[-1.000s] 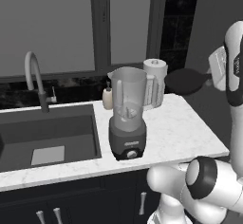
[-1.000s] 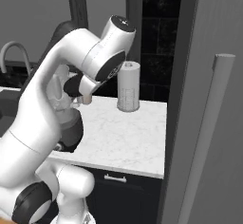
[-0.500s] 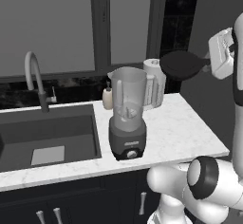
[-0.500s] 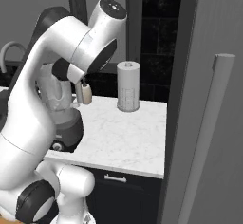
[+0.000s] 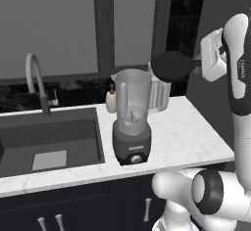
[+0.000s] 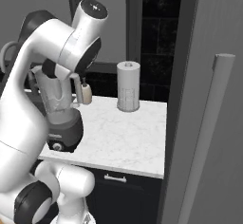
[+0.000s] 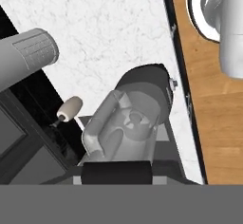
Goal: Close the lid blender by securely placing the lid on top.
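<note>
1. You see the lid point(image 5: 171, 65) held aloft at upper right of the left base frame, apparently clamped by the pincer point(image 5: 200, 66).
2. The blender point(image 5: 131, 122) stands open-topped mid-frame on the counter point(image 5: 191, 137).

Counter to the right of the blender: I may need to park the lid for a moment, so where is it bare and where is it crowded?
Bare marble counter runs from the blender to the right end and front edge. The back is crowded: soap bottle and paper towel roll stand behind the jar. The lid is up in the end effector.
</note>
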Tool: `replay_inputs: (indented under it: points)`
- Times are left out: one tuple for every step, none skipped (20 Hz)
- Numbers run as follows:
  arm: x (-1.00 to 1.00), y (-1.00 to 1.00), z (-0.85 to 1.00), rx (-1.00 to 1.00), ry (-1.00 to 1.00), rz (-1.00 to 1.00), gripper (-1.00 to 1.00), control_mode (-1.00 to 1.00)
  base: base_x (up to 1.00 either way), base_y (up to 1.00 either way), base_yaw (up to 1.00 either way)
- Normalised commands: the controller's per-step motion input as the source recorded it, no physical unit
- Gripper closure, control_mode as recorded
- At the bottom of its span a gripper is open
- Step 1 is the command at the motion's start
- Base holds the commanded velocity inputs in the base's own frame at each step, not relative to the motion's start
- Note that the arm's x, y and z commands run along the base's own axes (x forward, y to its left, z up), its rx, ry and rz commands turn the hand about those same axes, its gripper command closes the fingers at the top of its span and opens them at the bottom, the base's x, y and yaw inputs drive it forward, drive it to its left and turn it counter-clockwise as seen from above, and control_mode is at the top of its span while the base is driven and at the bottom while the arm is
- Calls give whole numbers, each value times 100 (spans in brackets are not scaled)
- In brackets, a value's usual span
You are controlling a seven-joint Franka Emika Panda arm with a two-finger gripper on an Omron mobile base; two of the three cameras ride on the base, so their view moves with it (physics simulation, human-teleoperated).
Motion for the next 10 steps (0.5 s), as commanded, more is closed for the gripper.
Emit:
replay_inputs:
  points:
    - [21,43,1,0,0,0,100,-100,0,0,0]
    - [24,44,6,0,0,0,100,-100,0,0,0]
    - [25,44,10,1,0,0,100,-100,0,0,0]
    - [26,42,11,2,0,0,100,-100,0,0,0]
    - [28,42,13,3,0,0,100,-100,0,0,0]
    - [30,41,12,3,0,0,100,-100,0,0,0]
    - [29,41,11,3,0,0,100,-100,0,0,0]
    - [29,41,11,3,0,0,100,-100,0,0,0]
    - [28,41,11,4,0,0,100,-100,0,0,0]
    - [25,39,9,4,0,0,100,-100,0,0,0]
